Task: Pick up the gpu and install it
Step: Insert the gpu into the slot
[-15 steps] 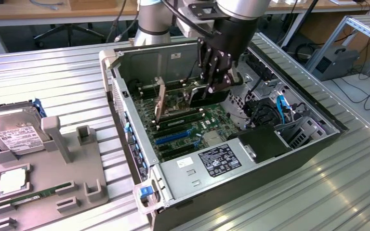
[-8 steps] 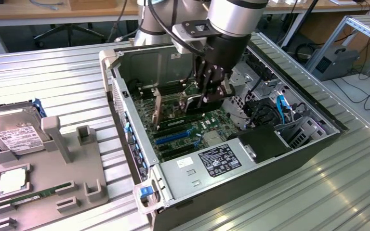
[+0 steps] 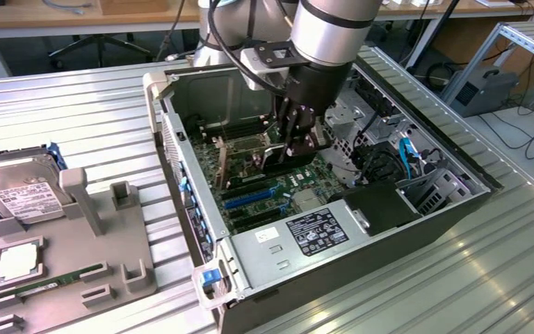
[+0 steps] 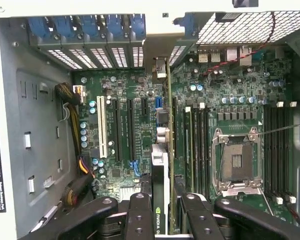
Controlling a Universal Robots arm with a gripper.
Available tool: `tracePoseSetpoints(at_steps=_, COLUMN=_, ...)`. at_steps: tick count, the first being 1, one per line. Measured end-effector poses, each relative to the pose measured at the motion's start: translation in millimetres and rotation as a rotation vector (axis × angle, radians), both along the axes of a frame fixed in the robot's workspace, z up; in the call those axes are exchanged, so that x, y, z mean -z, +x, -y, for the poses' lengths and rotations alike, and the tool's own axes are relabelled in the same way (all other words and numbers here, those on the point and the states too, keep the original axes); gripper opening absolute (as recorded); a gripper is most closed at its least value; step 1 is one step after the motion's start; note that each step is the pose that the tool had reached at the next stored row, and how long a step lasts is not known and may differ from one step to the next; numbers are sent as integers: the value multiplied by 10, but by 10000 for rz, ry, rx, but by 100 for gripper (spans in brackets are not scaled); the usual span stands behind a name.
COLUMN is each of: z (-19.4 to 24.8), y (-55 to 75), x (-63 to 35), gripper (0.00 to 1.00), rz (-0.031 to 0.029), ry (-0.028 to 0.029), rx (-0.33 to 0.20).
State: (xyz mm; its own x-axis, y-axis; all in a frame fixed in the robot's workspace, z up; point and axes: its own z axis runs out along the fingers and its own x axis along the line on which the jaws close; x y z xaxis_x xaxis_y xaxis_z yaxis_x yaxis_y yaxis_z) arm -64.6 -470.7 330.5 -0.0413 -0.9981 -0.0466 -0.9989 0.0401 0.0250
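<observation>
since the gripper [image 4: 165,222] is clamped on the gpu [image 4: 160,200], card and tool move as one. gpu stands on edge between the black fingers [image 4: 140,215], low inside the case [image 3: 434,104], over the green motherboard [image 4: 215,85]. long axis runs from the fingers toward the rear vents [image 4: 105,55], parallel to the black slots [image 4: 132,125]. thin rigid board, dark shroud. seated or not: cannot tell.

Exterior view high above the surface [image 3: 81,111], angled down into the open computer case [image 3: 388,268] at mid distance, wrist view close, facing down past the gripper [image 4: 166,215], both sharing the motherboard [image 3: 290,182] and CPU socket [image 4: 237,160]
</observation>
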Motion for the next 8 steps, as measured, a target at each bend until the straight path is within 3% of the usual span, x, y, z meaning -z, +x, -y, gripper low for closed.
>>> tracePoseSetpoints(at_steps=2, z=-3, y=-4, x=46, gripper=27, rz=0, ry=-1, rx=-79)
tracePoseSetpoints(at_steps=8, z=-73, y=-22, x=160, gripper=27, rz=11, ry=-23, rx=-635)
